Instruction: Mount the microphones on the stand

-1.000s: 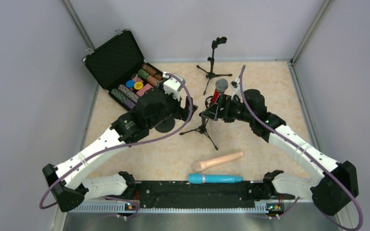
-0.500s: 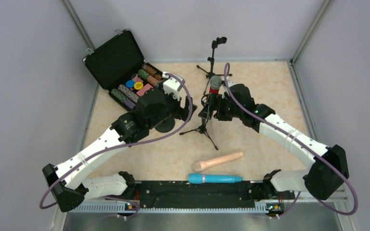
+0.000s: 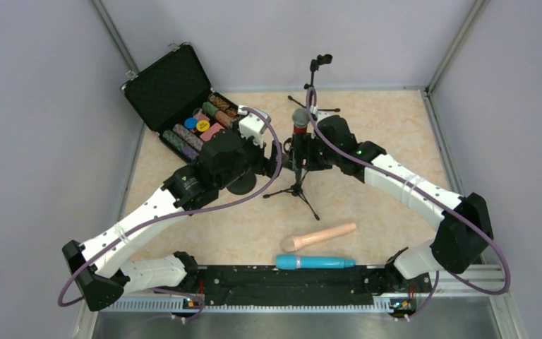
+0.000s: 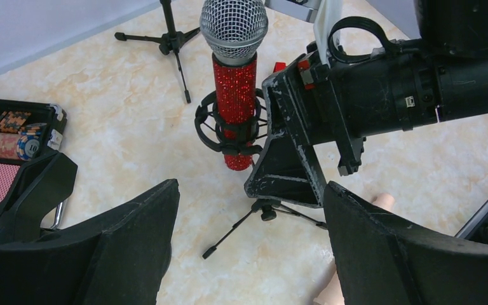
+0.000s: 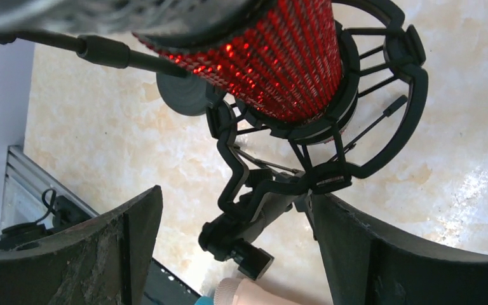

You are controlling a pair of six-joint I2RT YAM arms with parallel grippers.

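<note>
The glittery red microphone (image 3: 300, 126) with a silver mesh head stands upright in the black shock mount of the centre tripod stand (image 3: 297, 191). It also shows in the left wrist view (image 4: 235, 95) and the right wrist view (image 5: 286, 63). My right gripper (image 3: 302, 157) is open, its fingers either side of the mount below the microphone (image 5: 236, 203). My left gripper (image 3: 274, 157) is open and empty just left of the stand (image 4: 251, 187). The beige microphone (image 3: 319, 236) and the cyan-blue microphone (image 3: 315, 262) lie near the front edge.
A second tripod stand (image 3: 313, 85) with an empty clip stands at the back. A black round base (image 3: 240, 185) lies under my left arm. An open black case (image 3: 173, 88) of poker chips sits at the back left. Grey walls enclose the table.
My right arm has swung left and back with the red microphone, turning it upright. The microphone now sits in the centre stand's shock mount. The left arm has not moved.
</note>
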